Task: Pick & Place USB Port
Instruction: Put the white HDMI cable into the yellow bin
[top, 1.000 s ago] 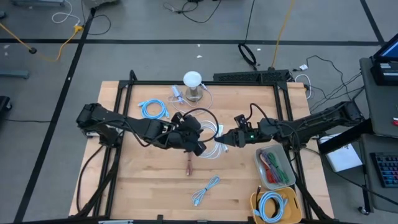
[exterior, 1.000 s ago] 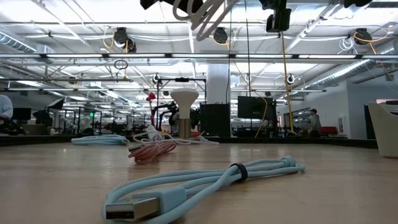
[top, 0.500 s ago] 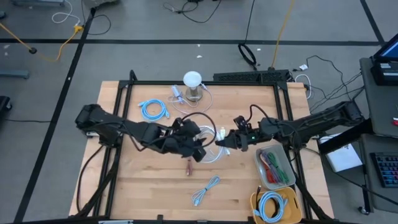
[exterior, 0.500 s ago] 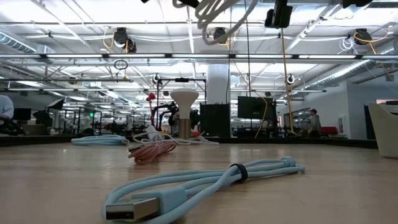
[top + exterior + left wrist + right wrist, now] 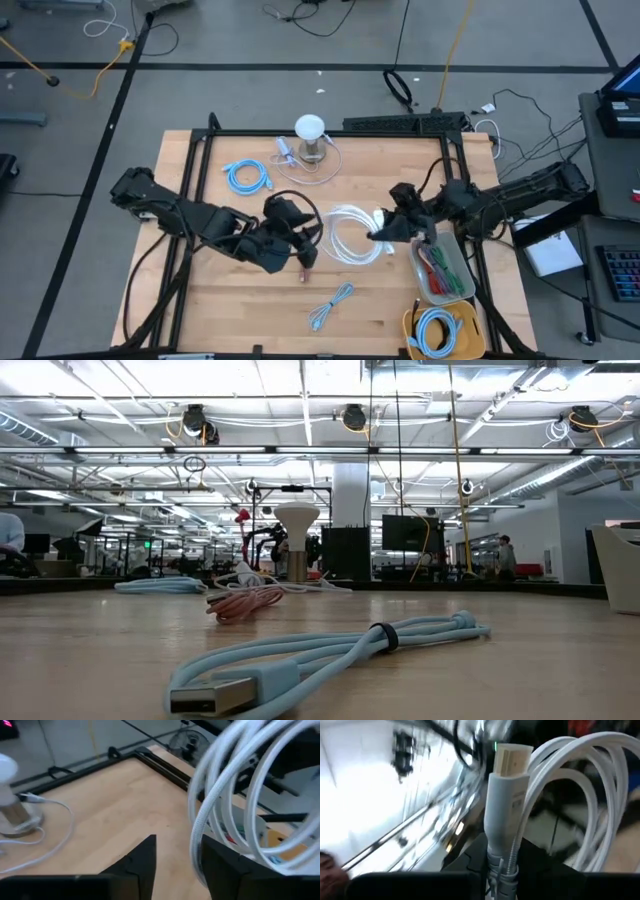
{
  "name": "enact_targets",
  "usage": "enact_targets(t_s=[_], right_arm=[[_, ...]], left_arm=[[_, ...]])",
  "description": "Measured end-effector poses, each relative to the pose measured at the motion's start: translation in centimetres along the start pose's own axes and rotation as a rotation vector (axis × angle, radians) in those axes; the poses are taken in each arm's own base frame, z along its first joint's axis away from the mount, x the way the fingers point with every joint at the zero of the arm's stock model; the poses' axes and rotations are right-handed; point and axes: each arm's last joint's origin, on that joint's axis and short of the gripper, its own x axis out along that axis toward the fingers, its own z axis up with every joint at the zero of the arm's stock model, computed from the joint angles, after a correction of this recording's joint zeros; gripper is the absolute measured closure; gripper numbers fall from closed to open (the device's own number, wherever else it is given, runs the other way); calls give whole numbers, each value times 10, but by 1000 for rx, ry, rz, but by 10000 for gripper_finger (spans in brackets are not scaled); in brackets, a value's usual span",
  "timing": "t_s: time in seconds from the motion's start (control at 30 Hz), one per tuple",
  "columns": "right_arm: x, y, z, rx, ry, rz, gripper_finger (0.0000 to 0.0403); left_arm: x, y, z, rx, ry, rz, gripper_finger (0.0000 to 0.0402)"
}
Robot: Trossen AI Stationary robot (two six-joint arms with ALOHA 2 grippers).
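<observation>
White cable (image 5: 352, 234) in the high view has passed from left gripper (image 5: 300, 247) to right gripper (image 5: 385, 232), beside the tray (image 5: 455, 285); left wrist: fingers (image 5: 142, 857) parted, empty; right wrist: plug (image 5: 505, 795) apparently pinched, so placing comes next

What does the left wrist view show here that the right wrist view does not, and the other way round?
Only the left wrist view shows the left gripper, jaws open, with the lamp standing on the wooden table. Only the right wrist view shows the right gripper shut on the white cable's plug, which points away from the camera. Both show the coiled white cable.
</observation>
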Motion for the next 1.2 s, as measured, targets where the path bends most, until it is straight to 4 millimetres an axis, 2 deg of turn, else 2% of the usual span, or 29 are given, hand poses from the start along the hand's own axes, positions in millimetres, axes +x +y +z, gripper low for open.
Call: enact_targets(t_s=[0.13,0.23,0.33,0.4,0.5,0.57,0.73,0.83,0.93,1.03,1.2], right_arm=[[-9,7,-19,141,225,-64,357],[-20,13,-35,182,327,-171,357],[-31,24,-46,220,438,-186,359],[-34,29,-47,196,408,-202,359],[-35,30,-41,129,250,-263,359],[-35,30,-41,129,254,-260,359],[-44,29,-59,198,477,-301,359],[-54,26,-81,257,687,-388,359],[-64,31,-100,317,865,-426,359],[-69,42,-117,387,972,-423,359],[-67,76,-137,522,1060,-211,359]], left_arm=[[0,-3,-2,6,44,-48,281],[-2,-7,-5,39,47,-78,292],[-5,-7,-5,107,-2,-57,299],[-7,-16,2,60,-54,-122,300],[-9,-21,5,60,-73,-178,294],[-8,-21,5,60,-70,-180,288],[-7,-18,3,52,-61,-146,280],[-7,-16,2,48,-45,-133,283],[-7,-16,0,41,-30,-132,290],[-7,-14,-2,34,-6,-125,296],[-8,-12,-5,46,16,-109,304]])
